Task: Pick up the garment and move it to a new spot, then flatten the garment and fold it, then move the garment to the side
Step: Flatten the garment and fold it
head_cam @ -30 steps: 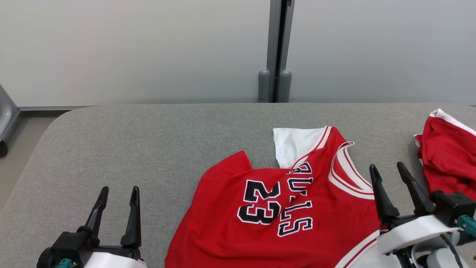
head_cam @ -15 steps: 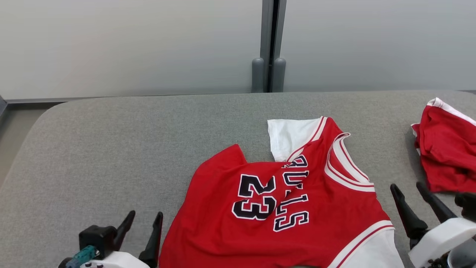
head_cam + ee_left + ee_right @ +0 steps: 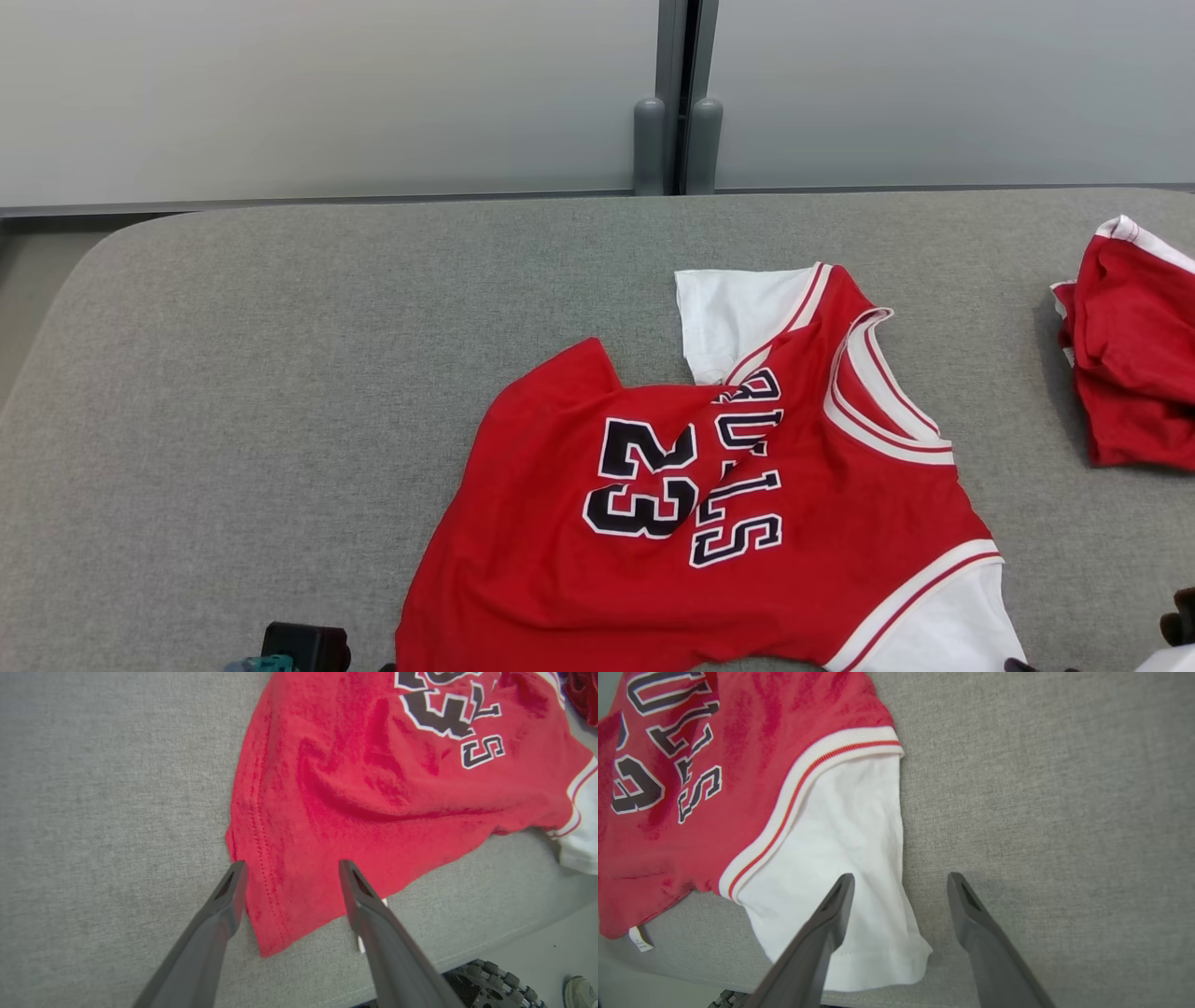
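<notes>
Head view gives us the whole layout: the red jersey (image 3: 709,485) lies crumpled, print side up, on the grey padded table (image 3: 280,373), right of the middle and near the front edge. One white sleeve (image 3: 738,317) points toward the far wall. A second red garment (image 3: 1134,373) sits bunched at the table's right end, well apart from the jersey.

Our left wrist view adds the jersey's near-left hem corner (image 3: 268,924) in close-up. Our left gripper (image 3: 293,865) has its fingers spread wide with that corner between them and nothing held. We cannot tell whether the tips touch the cloth. A small white label (image 3: 359,942) peeks out from under the hem beside one finger. Past the table's edge we see a toothed wheel (image 3: 495,980) and the tip of a pale shoe (image 3: 577,989).

Our right wrist view brings in the other white sleeve (image 3: 845,858) with its striped trim (image 3: 798,793), lying flat near the front edge. Our right gripper (image 3: 901,877) is also spread wide and empty. One finger sits over the sleeve's end and the other over bare grey fabric.
</notes>
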Available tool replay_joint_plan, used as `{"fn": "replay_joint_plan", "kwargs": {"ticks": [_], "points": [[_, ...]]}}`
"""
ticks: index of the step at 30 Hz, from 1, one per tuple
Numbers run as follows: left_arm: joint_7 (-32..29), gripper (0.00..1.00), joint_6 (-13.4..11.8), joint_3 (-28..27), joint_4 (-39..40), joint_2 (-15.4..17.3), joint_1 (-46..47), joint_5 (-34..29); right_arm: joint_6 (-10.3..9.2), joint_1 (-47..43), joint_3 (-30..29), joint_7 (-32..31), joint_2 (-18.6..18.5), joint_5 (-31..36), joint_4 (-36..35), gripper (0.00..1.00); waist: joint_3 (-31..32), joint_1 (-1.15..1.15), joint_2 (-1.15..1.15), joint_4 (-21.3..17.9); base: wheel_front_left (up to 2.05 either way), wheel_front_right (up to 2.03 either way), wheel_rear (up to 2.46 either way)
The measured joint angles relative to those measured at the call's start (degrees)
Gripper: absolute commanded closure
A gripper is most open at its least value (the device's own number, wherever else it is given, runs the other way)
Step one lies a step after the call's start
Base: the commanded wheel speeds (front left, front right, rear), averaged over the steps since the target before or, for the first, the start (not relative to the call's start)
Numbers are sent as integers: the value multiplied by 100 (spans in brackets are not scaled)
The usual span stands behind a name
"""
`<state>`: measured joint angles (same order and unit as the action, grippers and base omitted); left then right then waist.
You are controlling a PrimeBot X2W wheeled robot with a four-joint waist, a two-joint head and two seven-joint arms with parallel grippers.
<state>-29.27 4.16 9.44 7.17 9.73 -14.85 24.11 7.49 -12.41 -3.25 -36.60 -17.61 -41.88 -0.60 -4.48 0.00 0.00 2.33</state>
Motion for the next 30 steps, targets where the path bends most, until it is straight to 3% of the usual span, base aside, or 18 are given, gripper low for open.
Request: {"fn": "replay_joint_plan", "kwargs": {"ticks": [8, 14, 22, 30], "points": [[-526, 0, -45, 48, -69, 30, -124, 255, 0, -259, -443, -803, 620, 520, -323, 0, -83, 0, 0, 25, 0, 0, 0], [-590, 0, -170, 1, -343, 89, -99, 213, 0, -339, -691, -1100, 828, 871, -494, 0, -154, 0, 0, 9, 0, 0, 0], [-530, 0, -171, 0, -627, 65, 4, 249, 0, -186, -609, -1033, 958, 1222, -505, 0, -204, 0, 0, -42, 0, 0, 0], [-472, 0, -116, 69, -791, 63, 158, 275, 0, 116, -441, -775, 983, 1305, 16, 0, -254, 0, 0, -22, 0, 0, 0]]}}
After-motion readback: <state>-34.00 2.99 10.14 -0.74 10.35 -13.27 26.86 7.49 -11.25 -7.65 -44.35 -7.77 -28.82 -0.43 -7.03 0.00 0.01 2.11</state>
